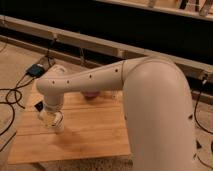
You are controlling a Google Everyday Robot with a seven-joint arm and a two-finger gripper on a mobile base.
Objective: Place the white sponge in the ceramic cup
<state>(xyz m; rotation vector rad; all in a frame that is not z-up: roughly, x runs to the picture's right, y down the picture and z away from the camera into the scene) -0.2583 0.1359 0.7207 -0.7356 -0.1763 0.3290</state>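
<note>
You're looking at the big white arm [150,100] reaching across the wooden worktop [90,135], and the gripper [51,120] is hanging down at the left side of the board, its jaws spread wide. Something pale and blocky is showing in line with the gripper's tips, which are well above the wood, and that's looking like the white sponge [56,125], though you can't tell whether the jaws are hovering right over it or off to one side. Expect it to be handling light and soft: it should be squashing under the squeeze rather than slipping, so you'd be wanting to take it across its narrow sides and close gently. The ceramic cup isn't showing anywhere; the arm is covering much of the far edge of the worktop, so it could be hiding behind it. Peeking out from under the forearm is a dark reddish rounded thing, probably a bowl [91,94], sitting well apart from the gripper. Black cables [12,97] are trailing over the floor to the left, with a small dark box [36,70] beyond the corner, none of it crowding the worktop.
</note>
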